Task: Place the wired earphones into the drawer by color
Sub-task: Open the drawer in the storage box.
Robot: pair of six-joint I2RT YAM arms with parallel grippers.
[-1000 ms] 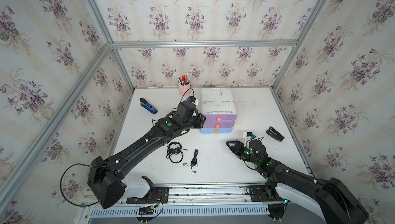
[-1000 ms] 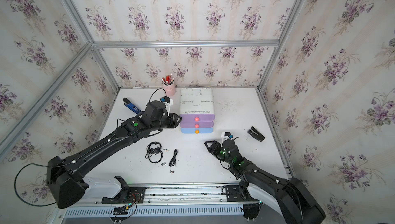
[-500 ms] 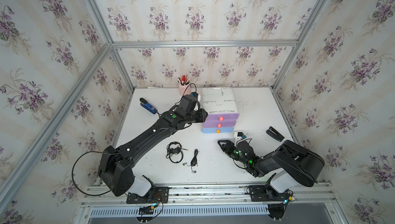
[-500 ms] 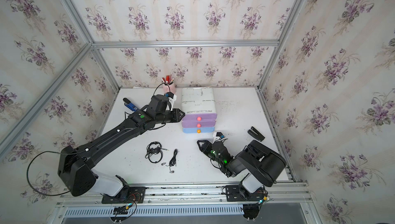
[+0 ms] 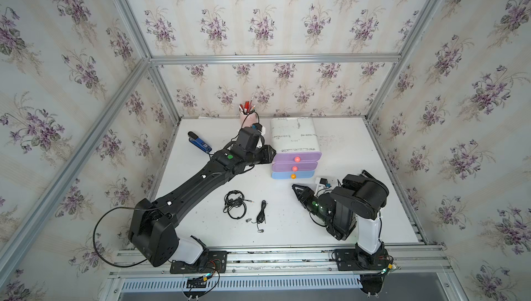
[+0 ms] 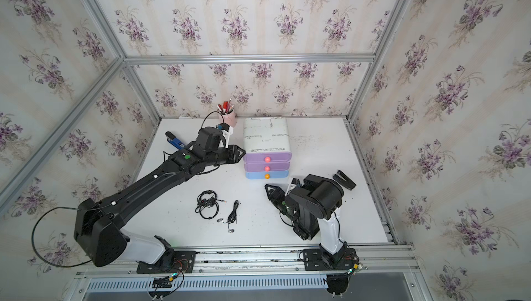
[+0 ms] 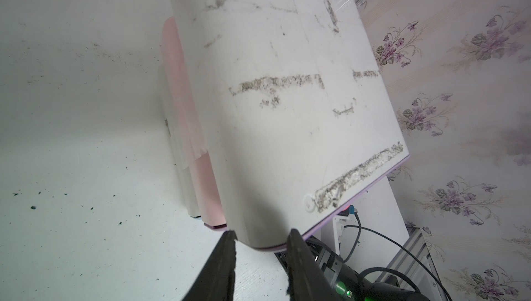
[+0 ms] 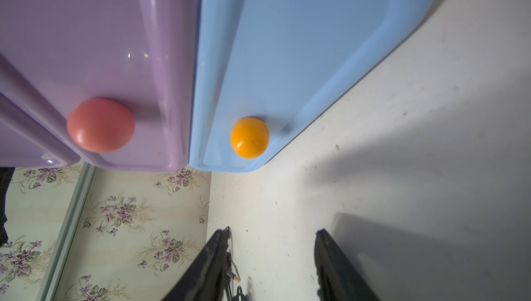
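- Left jaws: apart, nothing held, with the fingertips (image 7: 228,245) on either side of the top front corner of the drawer unit (image 5: 293,134), on the side nearer the pink pen cup (image 5: 248,118). Contact impossible to judge.
- Right jaws: apart and empty, low over the counter (image 5: 344,147), aimed at the light blue drawer (image 8: 301,55) and its orange knob (image 8: 250,137), short of both.
- All three drawers shut, the purple drawers (image 5: 296,157) stacked above the blue.
- Black wired earphones out on the counter in front of the unit, between the arms: a coiled bundle (image 5: 235,204) and, just beside it, a tighter bundle (image 5: 261,213) with silver earbuds (image 5: 260,231).
- Farther out: blue-and-black tool (image 5: 199,143) beside the left arm, black stapler (image 6: 346,180) beyond the right arm.
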